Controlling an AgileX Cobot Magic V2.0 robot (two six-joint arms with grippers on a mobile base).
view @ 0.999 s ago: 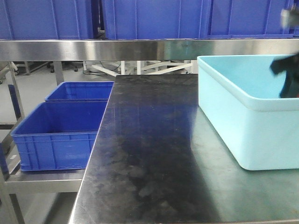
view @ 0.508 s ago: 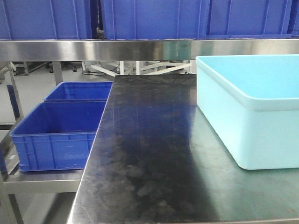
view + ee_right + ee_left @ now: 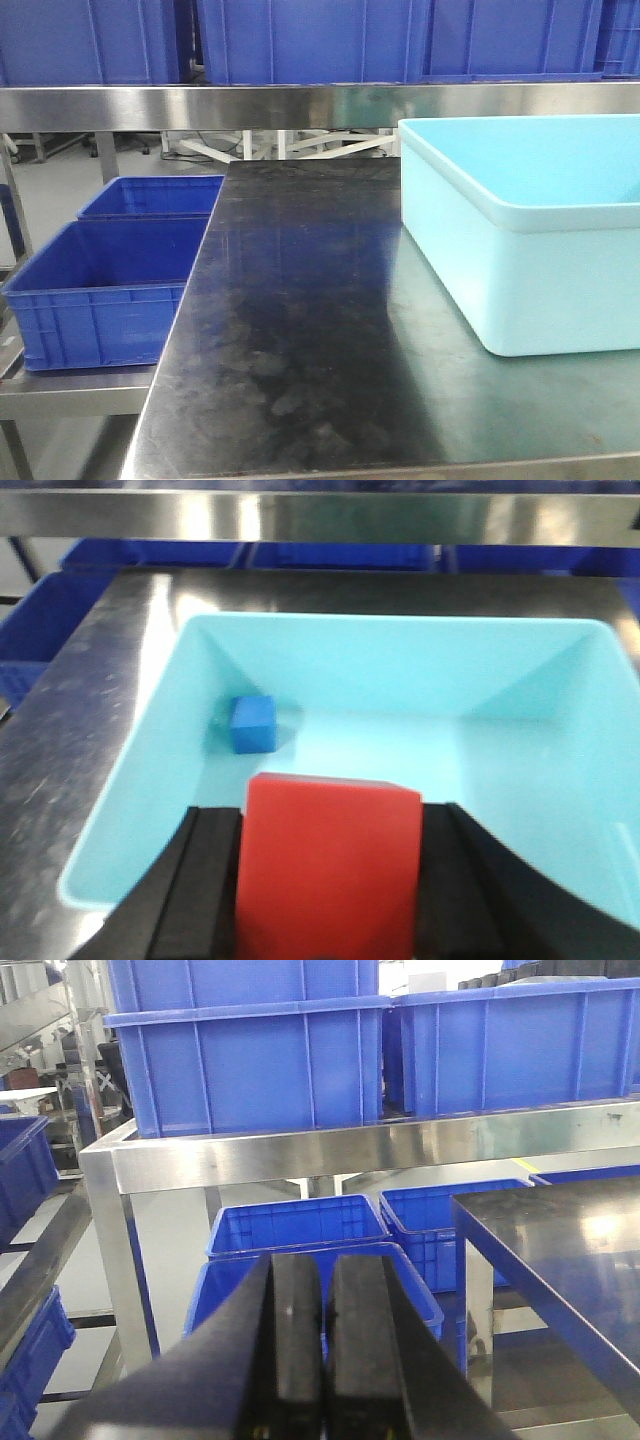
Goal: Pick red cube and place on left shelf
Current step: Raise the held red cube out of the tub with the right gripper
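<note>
Right gripper (image 3: 328,905) clamps red cube (image 3: 330,845) above tub (image 3: 140,780), ready for carry to left shelf (image 3: 350,1145); left gripper (image 3: 325,1350) closed, empty, idle.

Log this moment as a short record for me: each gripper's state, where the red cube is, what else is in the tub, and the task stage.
Right gripper: shut on the red cube, held over the light-blue tub
Left gripper: shut, empty, facing the blue bins on the left shelf
Tub contents: one small blue cube near a corner of the floor
Tub location: right side of the black-topped table
Task stage: cube grasped, not yet on the left shelf
</note>
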